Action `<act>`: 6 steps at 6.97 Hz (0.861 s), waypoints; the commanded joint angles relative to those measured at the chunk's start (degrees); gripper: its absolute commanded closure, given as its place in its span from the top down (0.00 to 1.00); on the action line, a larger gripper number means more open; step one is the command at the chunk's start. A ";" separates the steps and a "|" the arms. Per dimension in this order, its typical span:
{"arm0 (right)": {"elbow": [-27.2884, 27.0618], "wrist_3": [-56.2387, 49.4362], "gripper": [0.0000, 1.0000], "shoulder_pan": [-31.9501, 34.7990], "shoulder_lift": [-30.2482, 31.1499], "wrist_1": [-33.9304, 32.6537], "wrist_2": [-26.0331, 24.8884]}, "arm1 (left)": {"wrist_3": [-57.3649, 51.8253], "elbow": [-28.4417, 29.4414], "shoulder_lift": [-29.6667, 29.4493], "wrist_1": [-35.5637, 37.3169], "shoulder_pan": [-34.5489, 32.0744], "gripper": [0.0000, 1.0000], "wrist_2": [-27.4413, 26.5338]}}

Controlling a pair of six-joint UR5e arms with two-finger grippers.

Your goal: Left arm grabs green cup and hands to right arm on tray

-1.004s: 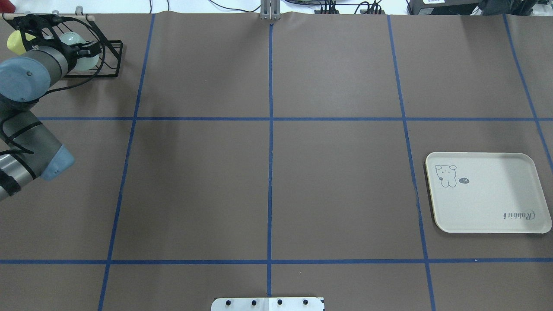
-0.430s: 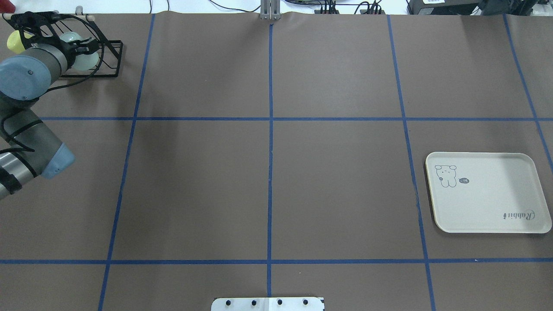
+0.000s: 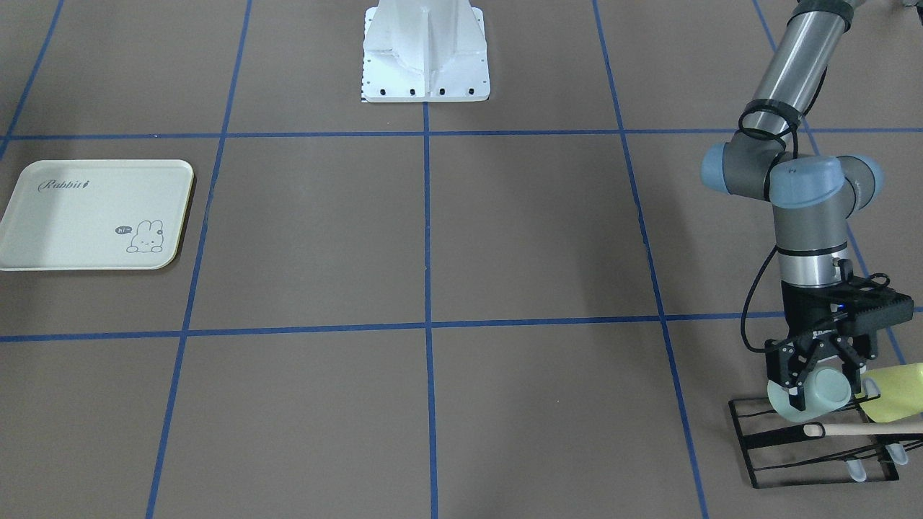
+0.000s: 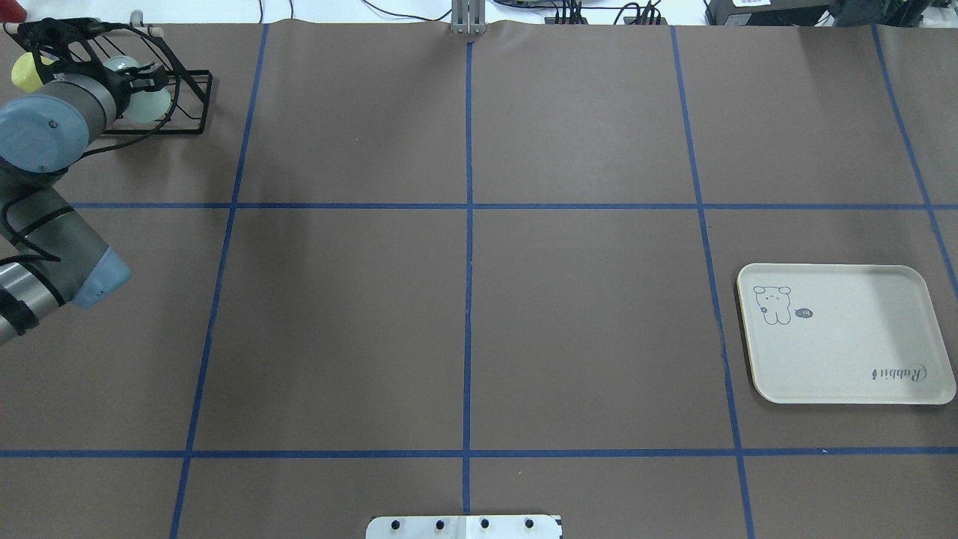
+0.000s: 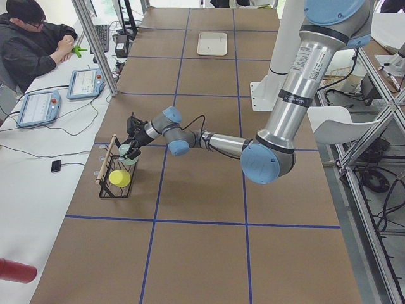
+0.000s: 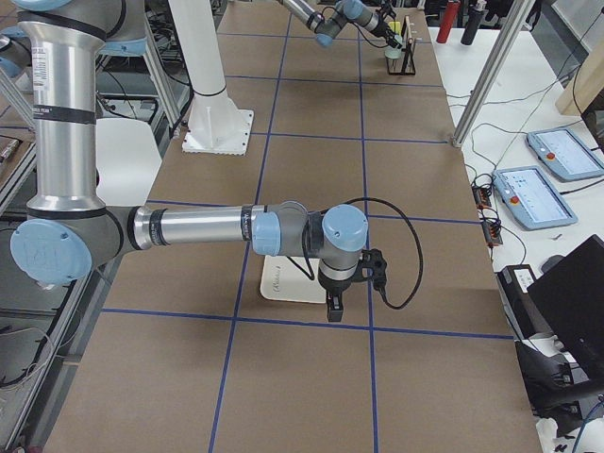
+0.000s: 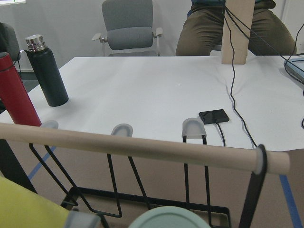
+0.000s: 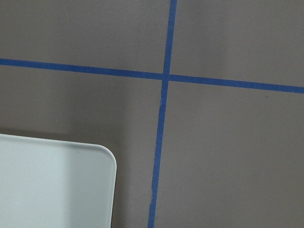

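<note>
The green cup lies on its side over the black wire rack at the table's far left corner, seen in the overhead view. My left gripper reaches down with a finger on each side of the cup and is starting to close, still wide open. The cup's rim shows at the bottom of the left wrist view. The cream tray with the bunny drawing lies at the right, with nothing on it. My right gripper hangs by the tray's edge. I cannot tell whether it is open or shut.
A yellow-green cup sits on the rack beside the green one. The rack's wooden bar runs just past the left gripper. Beyond it are a red bottle, a black bottle and a seated operator.
My left wrist and gripper have shifted slightly up and away over the rack, but the green cup has not shifted with them. The tray has not moved.
</note>
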State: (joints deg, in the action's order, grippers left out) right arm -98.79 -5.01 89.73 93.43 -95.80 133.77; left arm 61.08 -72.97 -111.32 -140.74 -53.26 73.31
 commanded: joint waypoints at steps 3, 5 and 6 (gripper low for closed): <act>-0.26 0.00 0.99 0.00 0.00 0.00 0.00 | -0.08 -0.42 -0.12 -0.15 -0.26 0.57 0.00; -0.44 0.00 0.99 0.00 0.00 -0.08 0.00 | -0.26 -0.60 -0.12 -0.24 -1.66 0.49 0.08; -0.44 0.00 0.99 0.00 0.00 -0.09 0.00 | -0.26 -1.29 -0.12 -0.24 -2.02 0.48 0.34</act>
State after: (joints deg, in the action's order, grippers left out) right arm -99.18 -5.01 89.74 93.43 -95.86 133.77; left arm 60.84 -73.70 -111.45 -140.96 -54.71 73.45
